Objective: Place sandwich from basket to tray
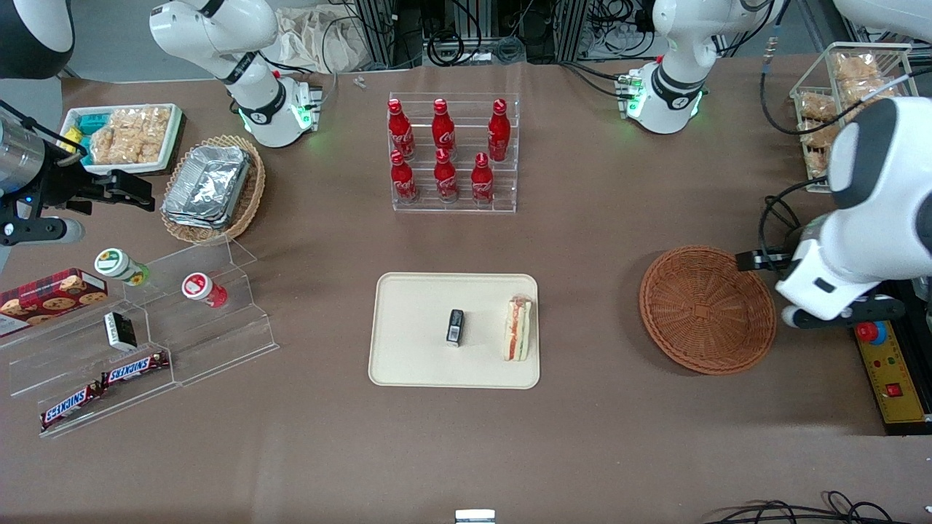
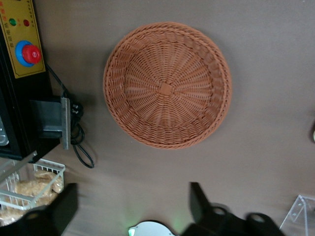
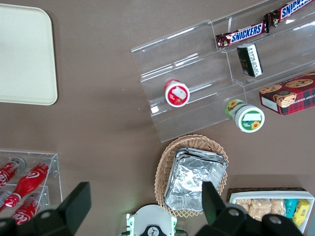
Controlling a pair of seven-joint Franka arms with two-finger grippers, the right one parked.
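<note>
The sandwich (image 1: 518,329) lies on the tray (image 1: 415,364), at its right edge in the front view's centre, beside a small black object (image 1: 455,326). The basket (image 1: 706,309) sits on the counter (image 1: 582,437) at right. The gripper (image 2: 133,209) hangs above the basket's edge, its fingers (image 2: 199,201) apart, holding nothing.

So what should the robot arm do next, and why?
Probably just draw back and stop. The triangular sandwich wedge already lies on the cream rectangular tray, and the round reddish-brown wicker basket is empty. The left arm's claw hangs open above the table beside the basket, holding nothing.
</note>
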